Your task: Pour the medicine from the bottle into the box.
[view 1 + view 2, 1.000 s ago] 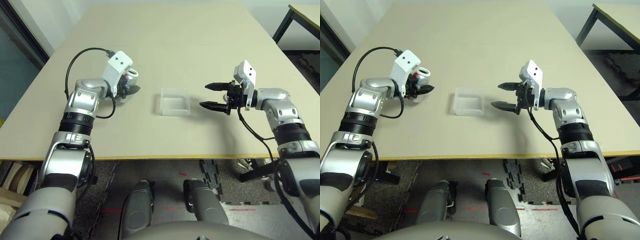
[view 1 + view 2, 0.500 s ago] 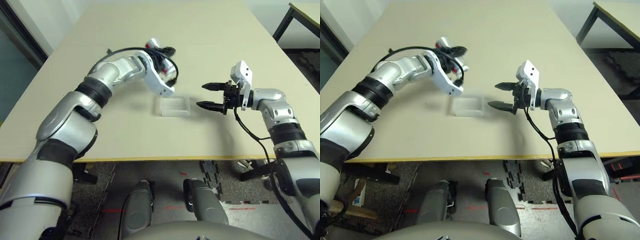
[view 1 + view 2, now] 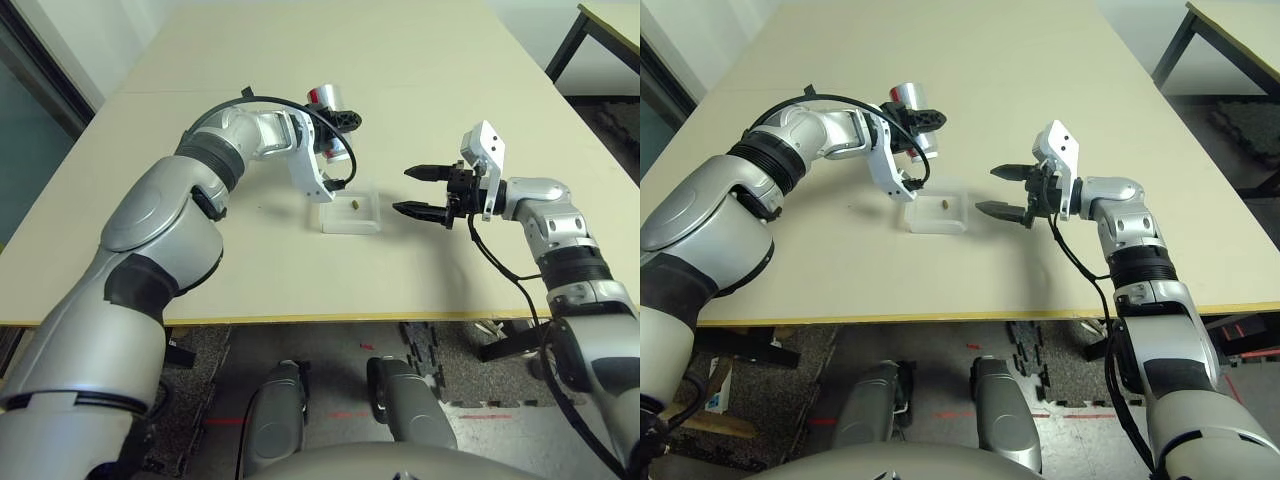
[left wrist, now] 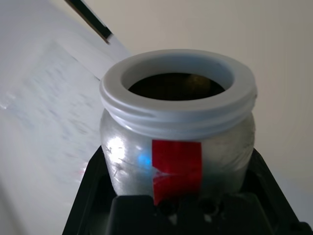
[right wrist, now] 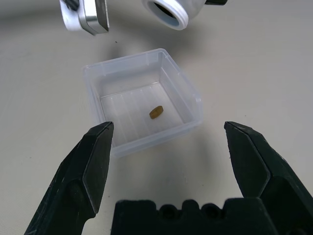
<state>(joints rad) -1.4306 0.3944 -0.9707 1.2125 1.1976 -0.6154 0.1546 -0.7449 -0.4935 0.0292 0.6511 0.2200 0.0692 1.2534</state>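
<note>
On my left, my left gripper [image 3: 335,120] is pinching the bottle [image 4: 178,129], its black fingers [image 4: 90,196] clamped on either side of the silver-grey body with the red mark facing the wrist camera. The bottle is uncapped, its white threaded mouth open, and I hold it in the air just past the far left edge of the box [image 3: 349,207], tipped on its side with the mouth turned toward the box. The box itself sits flat on the tan table [image 3: 420,60], roughly midway between my two arms. Inside it, on the clear ribbed floor, lies the medicine [image 5: 156,112], one small yellowish-brown pill near the middle. Further right, my right gripper [image 3: 421,192] hangs just beside the box's right side without touching it, its two black fingers [image 5: 93,166] spread wide apart and pointing at the box with nothing between them.
</note>
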